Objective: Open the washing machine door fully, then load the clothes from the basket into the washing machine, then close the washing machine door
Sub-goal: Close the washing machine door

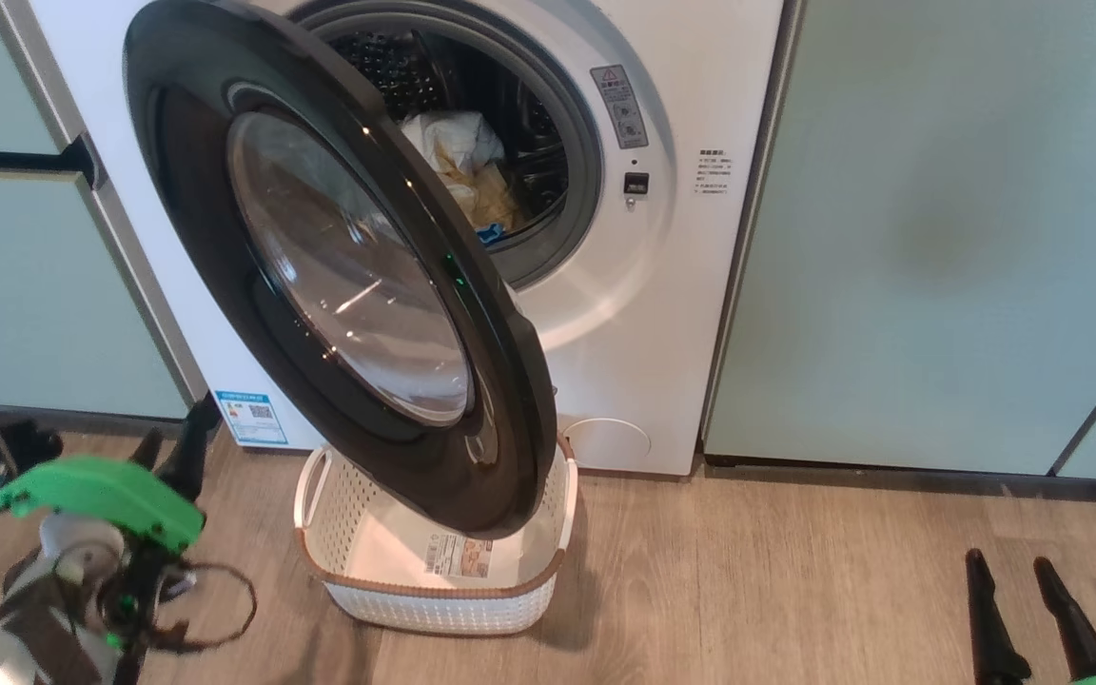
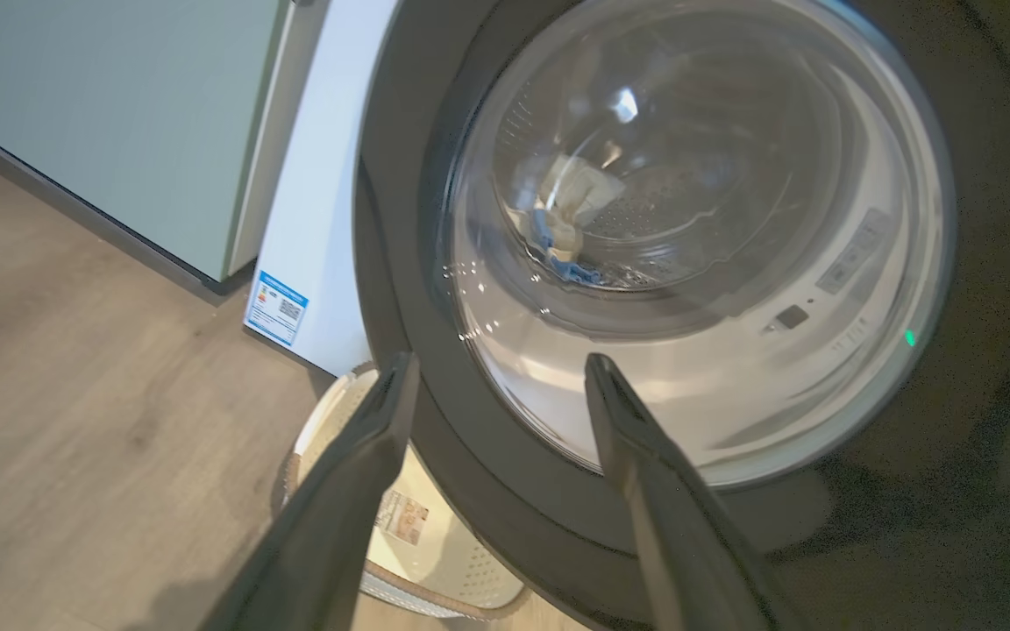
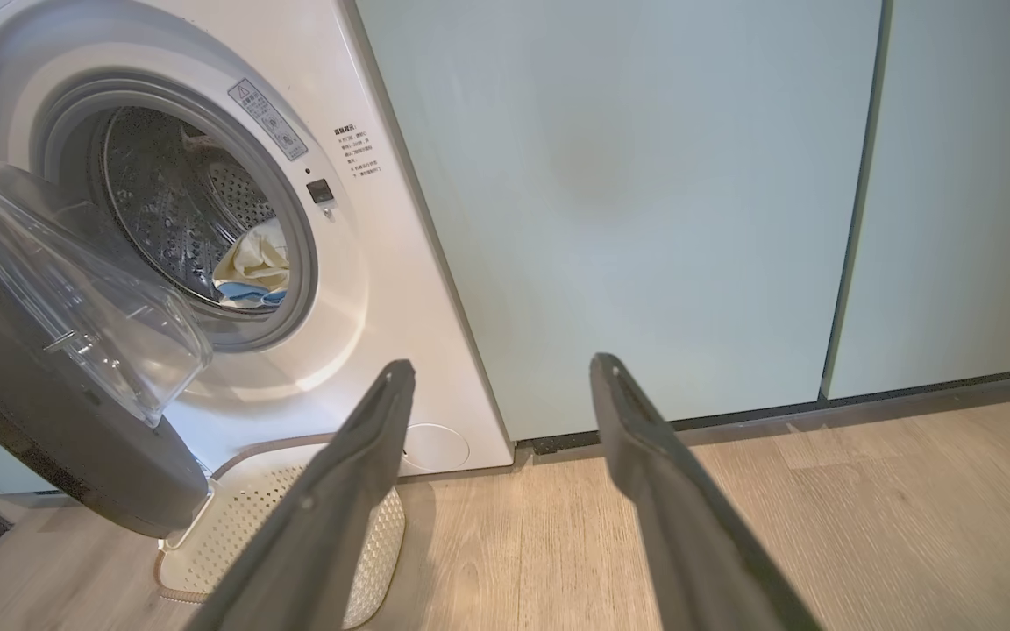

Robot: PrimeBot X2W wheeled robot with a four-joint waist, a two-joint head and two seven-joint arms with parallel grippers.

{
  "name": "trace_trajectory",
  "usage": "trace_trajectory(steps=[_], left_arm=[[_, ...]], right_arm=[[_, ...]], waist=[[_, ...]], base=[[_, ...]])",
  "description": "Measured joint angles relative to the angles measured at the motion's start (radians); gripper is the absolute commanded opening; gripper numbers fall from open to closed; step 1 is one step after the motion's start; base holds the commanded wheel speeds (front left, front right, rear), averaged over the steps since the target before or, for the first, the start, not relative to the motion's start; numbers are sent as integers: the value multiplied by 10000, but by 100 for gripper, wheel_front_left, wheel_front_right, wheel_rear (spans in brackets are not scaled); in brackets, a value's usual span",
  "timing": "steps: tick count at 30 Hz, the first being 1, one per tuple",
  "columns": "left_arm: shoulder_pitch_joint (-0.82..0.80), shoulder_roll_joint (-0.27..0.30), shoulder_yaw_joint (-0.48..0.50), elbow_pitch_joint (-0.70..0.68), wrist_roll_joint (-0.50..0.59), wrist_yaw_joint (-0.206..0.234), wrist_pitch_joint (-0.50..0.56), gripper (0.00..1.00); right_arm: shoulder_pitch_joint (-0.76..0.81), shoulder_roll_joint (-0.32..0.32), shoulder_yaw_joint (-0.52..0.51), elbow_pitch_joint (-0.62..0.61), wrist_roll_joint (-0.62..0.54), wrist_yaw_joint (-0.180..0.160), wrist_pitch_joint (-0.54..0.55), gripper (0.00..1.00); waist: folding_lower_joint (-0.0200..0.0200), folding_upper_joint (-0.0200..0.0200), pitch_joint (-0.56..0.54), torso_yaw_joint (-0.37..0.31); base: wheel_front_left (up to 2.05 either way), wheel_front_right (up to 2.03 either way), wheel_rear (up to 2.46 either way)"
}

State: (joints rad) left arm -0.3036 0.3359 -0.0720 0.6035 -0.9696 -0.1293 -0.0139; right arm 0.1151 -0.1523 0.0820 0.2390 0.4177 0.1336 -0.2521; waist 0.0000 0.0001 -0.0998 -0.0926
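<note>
Left gripper (image 2: 501, 364), fingers spread wide and holding nothing, points at the outer face of the door (image 1: 348, 276), near its lower rim. Right gripper (image 1: 1009, 561) hangs low over the floor (image 1: 795, 590), likewise apart and empty. Loading looks done: the clothes (image 1: 467, 171) lie in the washing machine (image 1: 691, 285) drum. The bare basket (image 1: 434, 609) stands at the machine's foot under the half-swung door. Closing the door remains.

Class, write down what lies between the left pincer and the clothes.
The washing machine door: in the left wrist view the open left pincer faces its clear glass bowl, and the clothes show through that glass.
</note>
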Motion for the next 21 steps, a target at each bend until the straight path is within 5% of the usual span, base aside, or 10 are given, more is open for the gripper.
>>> trace_trajectory(steps=[6,13,21], left_arm=[[373,456,-1101,232,477,0,-1745,100],[567,863,-2146,-48,1340,-2,-2345,100],[1374,920,-1741,-1434,2493,-4,-2372,100]], right_arm=[[77,15,-77,-8,2,0,0,100],[80,36,-130,-44,2,0,-2,100],[100,73,-161,-77,2,0,0,100]], waist=[[0,0,-29,66],[0,0,-21,110],[0,0,25,109]], base=[[0,0,0],[0,0,0],[0,0,0]])
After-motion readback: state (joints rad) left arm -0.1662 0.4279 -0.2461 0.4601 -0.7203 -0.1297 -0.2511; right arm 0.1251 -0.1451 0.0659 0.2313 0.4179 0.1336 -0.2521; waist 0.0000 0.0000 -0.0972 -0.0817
